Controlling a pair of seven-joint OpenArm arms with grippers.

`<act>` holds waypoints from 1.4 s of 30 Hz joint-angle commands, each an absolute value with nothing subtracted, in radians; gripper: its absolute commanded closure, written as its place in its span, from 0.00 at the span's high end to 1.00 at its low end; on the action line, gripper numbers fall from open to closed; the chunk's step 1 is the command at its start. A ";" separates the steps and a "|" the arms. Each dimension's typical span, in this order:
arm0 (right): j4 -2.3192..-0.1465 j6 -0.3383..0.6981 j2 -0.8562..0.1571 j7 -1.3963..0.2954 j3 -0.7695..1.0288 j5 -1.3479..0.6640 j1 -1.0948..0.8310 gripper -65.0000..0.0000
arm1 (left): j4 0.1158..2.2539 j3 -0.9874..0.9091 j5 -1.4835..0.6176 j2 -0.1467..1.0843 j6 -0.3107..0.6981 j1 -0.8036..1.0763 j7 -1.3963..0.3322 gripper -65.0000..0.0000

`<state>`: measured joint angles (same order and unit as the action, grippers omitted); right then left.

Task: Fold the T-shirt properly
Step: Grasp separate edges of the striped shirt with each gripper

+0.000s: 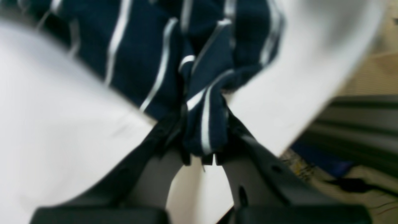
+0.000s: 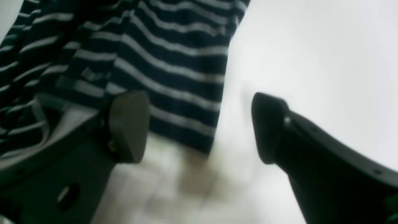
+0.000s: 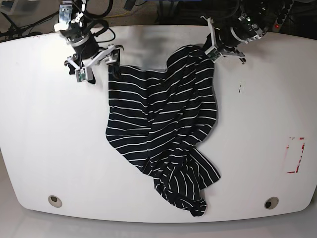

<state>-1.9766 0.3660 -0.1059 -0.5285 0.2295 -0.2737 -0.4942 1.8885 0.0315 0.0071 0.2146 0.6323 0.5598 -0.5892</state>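
The T-shirt, dark navy with thin white stripes, lies crumpled on the white table, stretched from the far edge down to the front. My left gripper is at the shirt's far right corner and is shut on a bunch of its cloth; the T-shirt fills the top of the left wrist view. My right gripper is at the far left corner, open. The T-shirt's edge lies between its fingers, close to the left fingertip.
A red outlined mark is on the table at the right. Two round holes sit near the front edge. Cables and dark gear lie beyond the far edge. The table's edge shows in the left wrist view.
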 commanded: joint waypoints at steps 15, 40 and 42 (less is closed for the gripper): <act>-1.712 0.598 -0.105 -0.766 0.229 -0.289 -0.022 0.76 | 1.934 -0.306 -0.039 0.213 0.667 0.645 -0.591 0.00; -1.056 0.698 -0.050 -0.837 0.114 -0.430 0.443 0.76 | 1.896 -0.668 -0.070 0.219 0.690 0.489 -0.743 0.00; -1.046 0.698 -0.048 -0.794 0.058 -0.430 0.449 0.76 | 1.894 -0.671 -0.062 0.216 0.698 0.466 -0.757 0.00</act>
